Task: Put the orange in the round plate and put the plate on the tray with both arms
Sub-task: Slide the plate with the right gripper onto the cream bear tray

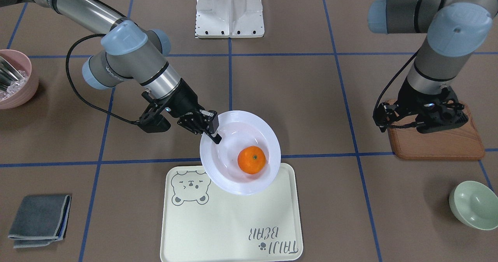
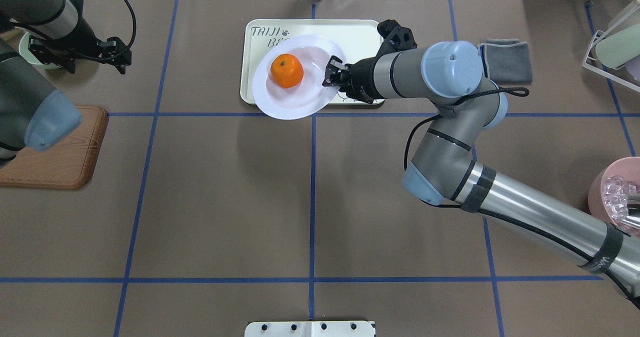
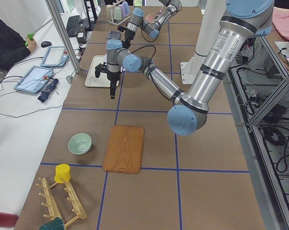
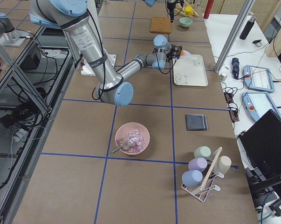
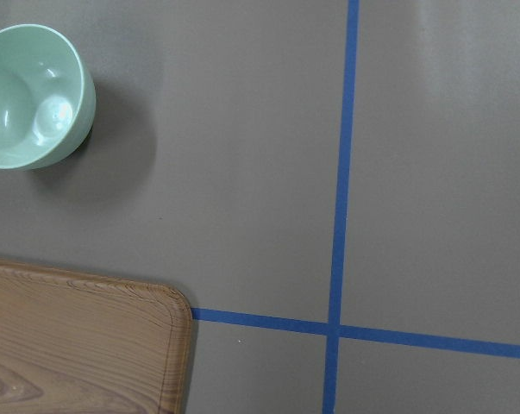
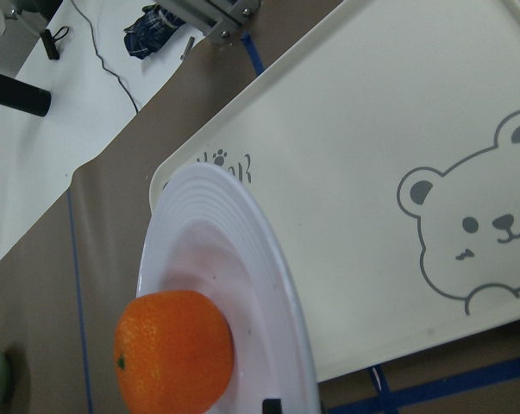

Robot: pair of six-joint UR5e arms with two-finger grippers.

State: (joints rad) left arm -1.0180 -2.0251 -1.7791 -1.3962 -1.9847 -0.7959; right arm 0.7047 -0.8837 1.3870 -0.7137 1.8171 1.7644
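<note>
The small, bright round orange (image 1: 251, 159) sits inside the glossy white round plate (image 1: 249, 131) with the ribbed rim. It is a little off the middle, on the side away from the fingers. The black right gripper (image 1: 214, 131) is closed on the plate's rim, on the side toward the robot's right. One finger shows on top of the rim, and the other is likely hidden under it. The plate looks lifted up, not set down. What matters most is where the plate hangs over the big pale cream plastic tray (image 1: 233, 223) with the grey bear face. Only part of the plate is over the tray, at the tray's edge nearest the robot. The rest sticks out over the brown table (image 1: 291, 98) toward the robot. So I think the plate needs to go a bit further from the robot, over the tray's middle, and then down flat. The right arm (image 1: 155, 75) is the near one. It reaches out low, and its wrist slants down and points toward the robot's left. The left arm (image 1: 439, 60) is well apart. Its black left gripper (image 1: 422, 118) hangs over bare table beside the brown wooden board (image 1: 439, 145). Its jaws are open.
</note>
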